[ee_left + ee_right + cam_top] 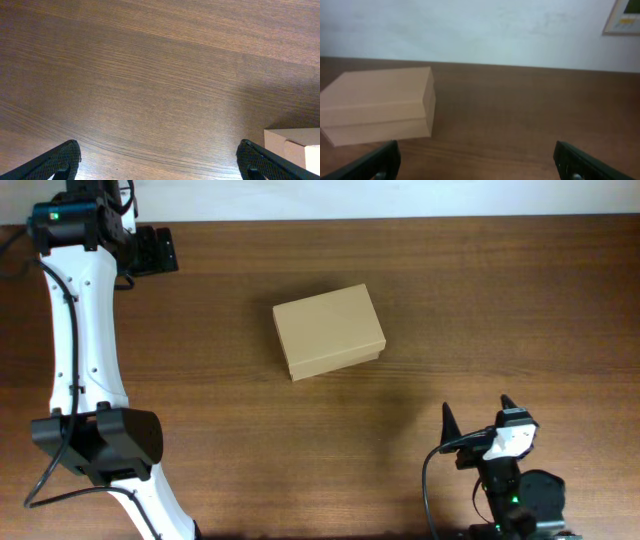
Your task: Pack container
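The plain tan rectangular cardboard container [329, 330] sits on the dark wooden surface [480, 300], lid seemingly shut (contents hidden). The left gripper [159, 149] and right gripper [476, 147] gape wide, holding nothing.

the overhead camera looks straight down from high above, taking in the wooden table [500, 300] with the cardboard box [329, 332] near mid-frame. the left wrist camera hangs close over the tabletop, tilted steeply down past the left gripper [160, 162], catching only a box corner at lower right. the right wrist camera sits low, facing nearly level past the right gripper [480, 165] toward a pale wall [480, 30]. all three views share the box.
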Available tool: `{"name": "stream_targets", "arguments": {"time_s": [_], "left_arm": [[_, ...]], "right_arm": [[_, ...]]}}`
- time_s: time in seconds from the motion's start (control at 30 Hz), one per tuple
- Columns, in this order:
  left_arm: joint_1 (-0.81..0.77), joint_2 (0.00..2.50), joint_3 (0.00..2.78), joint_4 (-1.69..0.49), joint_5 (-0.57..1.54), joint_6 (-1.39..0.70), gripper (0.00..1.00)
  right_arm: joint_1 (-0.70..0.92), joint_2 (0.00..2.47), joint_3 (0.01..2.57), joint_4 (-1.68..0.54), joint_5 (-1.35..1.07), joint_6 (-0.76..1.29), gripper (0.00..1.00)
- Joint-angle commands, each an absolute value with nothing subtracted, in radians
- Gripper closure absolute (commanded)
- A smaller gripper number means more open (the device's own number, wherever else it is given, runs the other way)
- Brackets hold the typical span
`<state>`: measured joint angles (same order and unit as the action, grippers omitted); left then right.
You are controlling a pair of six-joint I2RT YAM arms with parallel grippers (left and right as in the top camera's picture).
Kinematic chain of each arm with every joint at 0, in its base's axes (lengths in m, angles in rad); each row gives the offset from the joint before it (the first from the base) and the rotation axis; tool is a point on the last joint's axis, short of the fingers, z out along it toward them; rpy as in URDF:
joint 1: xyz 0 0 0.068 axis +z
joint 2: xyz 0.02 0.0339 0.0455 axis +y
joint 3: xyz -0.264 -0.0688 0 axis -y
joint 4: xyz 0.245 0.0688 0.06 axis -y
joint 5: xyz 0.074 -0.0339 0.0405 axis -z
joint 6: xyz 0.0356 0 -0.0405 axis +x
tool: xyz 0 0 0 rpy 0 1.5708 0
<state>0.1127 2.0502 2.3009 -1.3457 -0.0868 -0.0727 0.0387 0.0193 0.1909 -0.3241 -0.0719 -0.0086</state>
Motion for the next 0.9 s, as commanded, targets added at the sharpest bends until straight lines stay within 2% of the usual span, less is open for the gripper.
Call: {"name": "stream_targets", "arguments": {"time_s": [0.0, 0.87], "left_arm": [[0.114, 2.046, 2.303, -1.346, -0.095, -0.075, 0.00], [0.114, 2.046, 2.303, -1.347, -0.095, -0.075, 0.00]], "right_arm": [[0.031, 0.004, 0.157, -0.307, -0.075, -0.015, 0.01], [0.031, 0.003, 0.091, -0.295, -0.075, -0.015, 0.01]]}}
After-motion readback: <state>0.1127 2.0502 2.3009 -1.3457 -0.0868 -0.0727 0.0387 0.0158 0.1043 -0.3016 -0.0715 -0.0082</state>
